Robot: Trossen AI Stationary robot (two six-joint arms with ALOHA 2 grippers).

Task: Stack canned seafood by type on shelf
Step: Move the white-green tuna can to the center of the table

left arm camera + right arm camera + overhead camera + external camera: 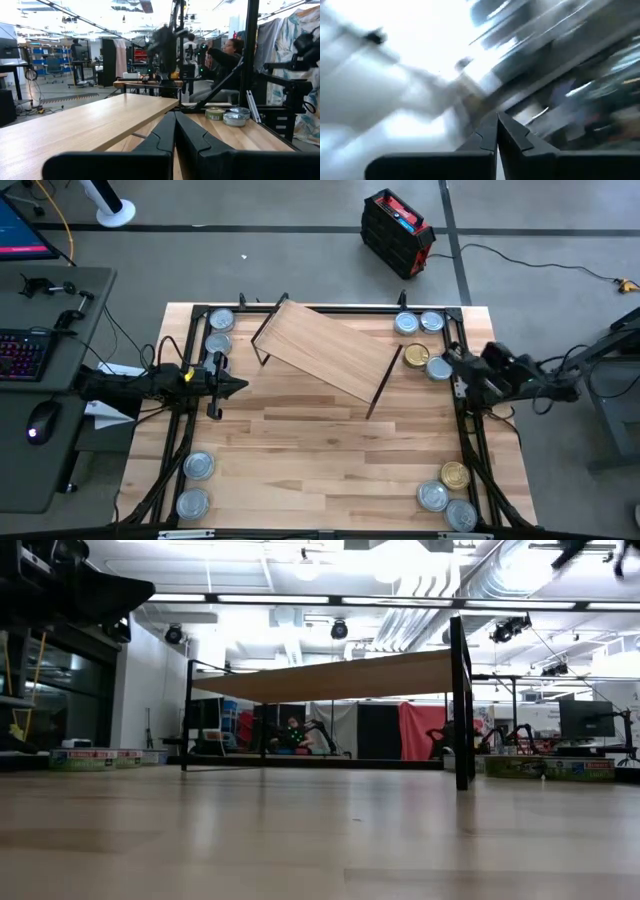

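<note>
The shelf, a light-wood board on thin black legs, stands askew on the far half of the table; it also shows in the low view. Tins of canned seafood sit in groups at the four corners: far left, far right with a gold one, near left, and near right. My left gripper is shut and level at the table's left side, beside the shelf. My right gripper is shut at the right side, tipped upward above the far-right tins.
Black frame rails run along the table's left, right and far edges. Bare plank table top lies between the near groups of tins. A desk with keyboard and mouse stands left of the table. A person sits beyond the table.
</note>
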